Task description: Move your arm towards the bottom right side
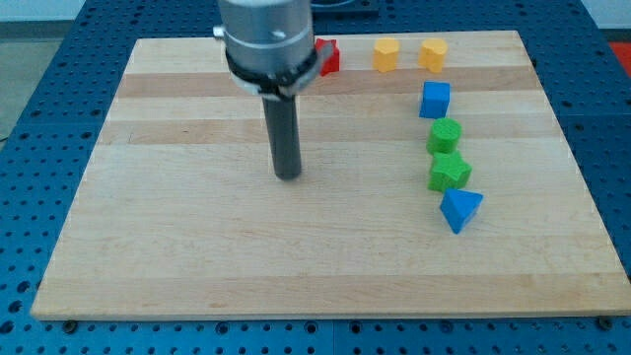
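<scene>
My tip [288,176] rests on the wooden board [197,256] a little left of the view's centre, apart from every block. At the view's right, a column runs downward: a blue cube [435,100], a green cylinder-like block [445,135], a green star-like block [450,172] and a blue triangular block [459,209]. Along the view's top edge sit a red block [328,56], partly hidden behind the arm's body, and two yellow blocks [385,54] [432,54]. The nearest block to my tip is well to its right.
The arm's grey cylindrical body [268,39] hangs over the board's top middle. A blue perforated table [39,118] surrounds the board on all sides.
</scene>
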Controlling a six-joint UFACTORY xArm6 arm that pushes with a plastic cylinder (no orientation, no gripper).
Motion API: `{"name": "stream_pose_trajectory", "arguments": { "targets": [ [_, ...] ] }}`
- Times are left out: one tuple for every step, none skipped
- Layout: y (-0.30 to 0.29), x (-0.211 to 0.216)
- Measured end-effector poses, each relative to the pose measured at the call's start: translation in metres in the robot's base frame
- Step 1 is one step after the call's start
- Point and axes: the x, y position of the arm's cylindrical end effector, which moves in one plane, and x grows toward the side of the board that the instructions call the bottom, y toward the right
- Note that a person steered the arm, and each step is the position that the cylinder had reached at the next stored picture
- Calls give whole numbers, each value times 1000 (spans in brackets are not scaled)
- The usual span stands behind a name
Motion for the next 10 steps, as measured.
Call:
{"name": "stream_pose_trajectory", "arguments": {
  "targets": [
    [28, 48],
    [48, 62],
    [53, 63],
    [54, 63],
    [54, 63],
    [54, 62],
    [55, 63],
    [74, 89],
    [106, 110],
    [202, 110]
  ]
}}
